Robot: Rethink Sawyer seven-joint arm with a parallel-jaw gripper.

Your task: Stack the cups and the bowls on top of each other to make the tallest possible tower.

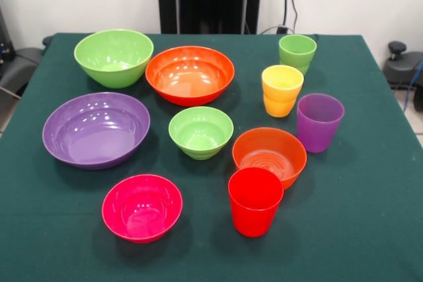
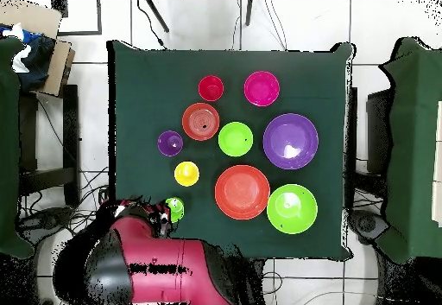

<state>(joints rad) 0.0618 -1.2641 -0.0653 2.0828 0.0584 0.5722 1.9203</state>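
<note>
**Spotter:** What have you got?

**Operator:** Nothing stacked yet. All ten pieces sit apart on the green table [image 1: 370, 229]. In the front view, large purple bowl [image 1: 96, 130] left, large orange bowl [image 1: 190, 74] and large green bowl [image 1: 114, 57] far, pink bowl [image 1: 142, 207] and red cup [image 1: 255, 201] near.

**Spotter:** The arm?

**Operator:** The arm [image 2: 138, 263] is high over the table's edge, beside the green cup [image 2: 174, 206]. The fingers I can't tell (hidden from above).

**Spotter:** Risks?

**Operator:** That green cup is nearest, so I'd say a swing out could clip it. Yellow cup [image 1: 282, 90] and purple cup [image 1: 319, 122] stand close; glossy walls may slip.
</note>
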